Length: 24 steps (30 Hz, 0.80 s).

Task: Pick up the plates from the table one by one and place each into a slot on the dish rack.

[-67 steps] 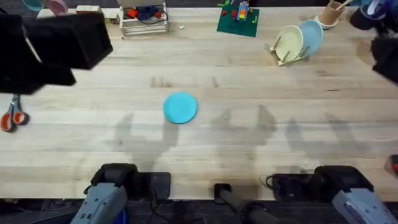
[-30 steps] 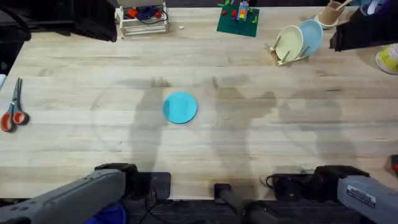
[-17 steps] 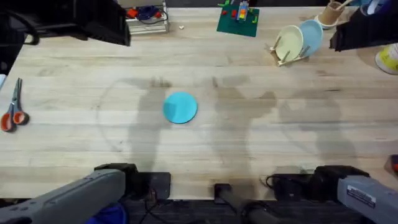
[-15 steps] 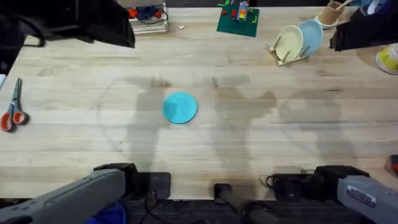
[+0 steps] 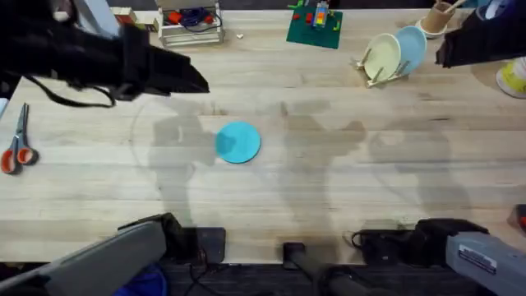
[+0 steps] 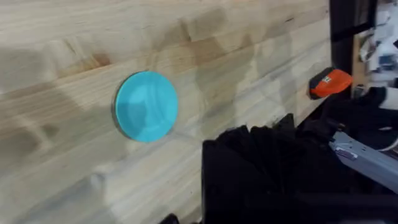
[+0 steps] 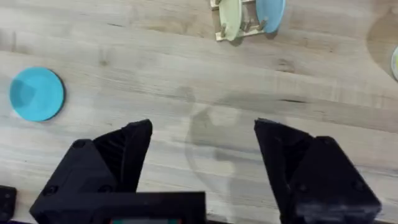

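Scissors (image 5: 16, 141) far beside teal plate (image 5: 238, 141)

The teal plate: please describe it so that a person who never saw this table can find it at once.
Look at the light wooden table, near its middle, in the open area in front of the arm bases. The teal plate lies flat there, alone. The cream plate and light blue plate stand on edge in the dish rack at the far right.

Orange-handled scissors (image 5: 16, 144) lie at the left edge, a white crate and green brick baseplate (image 5: 315, 27) sit along the far side, plus a paper cup (image 5: 438, 17) far right.
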Motion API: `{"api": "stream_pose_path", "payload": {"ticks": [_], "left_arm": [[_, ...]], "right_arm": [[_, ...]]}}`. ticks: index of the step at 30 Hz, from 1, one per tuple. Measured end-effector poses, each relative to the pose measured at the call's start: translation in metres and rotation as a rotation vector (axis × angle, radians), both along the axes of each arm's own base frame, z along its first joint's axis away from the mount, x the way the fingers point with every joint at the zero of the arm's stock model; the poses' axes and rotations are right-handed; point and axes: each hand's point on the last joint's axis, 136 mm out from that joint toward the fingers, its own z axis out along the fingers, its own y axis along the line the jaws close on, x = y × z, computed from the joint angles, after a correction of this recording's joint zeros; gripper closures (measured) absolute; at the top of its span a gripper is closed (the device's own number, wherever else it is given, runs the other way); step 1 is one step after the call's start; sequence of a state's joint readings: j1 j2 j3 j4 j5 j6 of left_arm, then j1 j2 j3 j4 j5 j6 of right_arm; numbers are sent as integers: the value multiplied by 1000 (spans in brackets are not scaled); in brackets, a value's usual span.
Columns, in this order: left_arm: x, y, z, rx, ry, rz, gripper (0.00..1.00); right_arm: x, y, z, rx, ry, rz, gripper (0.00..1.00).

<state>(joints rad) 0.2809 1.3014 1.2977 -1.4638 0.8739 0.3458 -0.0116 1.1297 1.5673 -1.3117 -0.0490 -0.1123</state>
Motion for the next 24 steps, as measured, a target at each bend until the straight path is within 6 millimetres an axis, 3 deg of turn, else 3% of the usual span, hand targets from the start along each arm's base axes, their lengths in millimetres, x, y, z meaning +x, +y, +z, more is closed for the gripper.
{"api": "stream_pose_path", "payload": {"ticks": [11, 24], "left_arm": [[0, -7, -68, -87, 27, 4, 959], [-4, -14, -126, -189, 166, 45, 960]], "right_arm": [[0, 0, 0, 0, 0, 0, 10], [0, 0, 0, 0, -2, 0, 10]]}}
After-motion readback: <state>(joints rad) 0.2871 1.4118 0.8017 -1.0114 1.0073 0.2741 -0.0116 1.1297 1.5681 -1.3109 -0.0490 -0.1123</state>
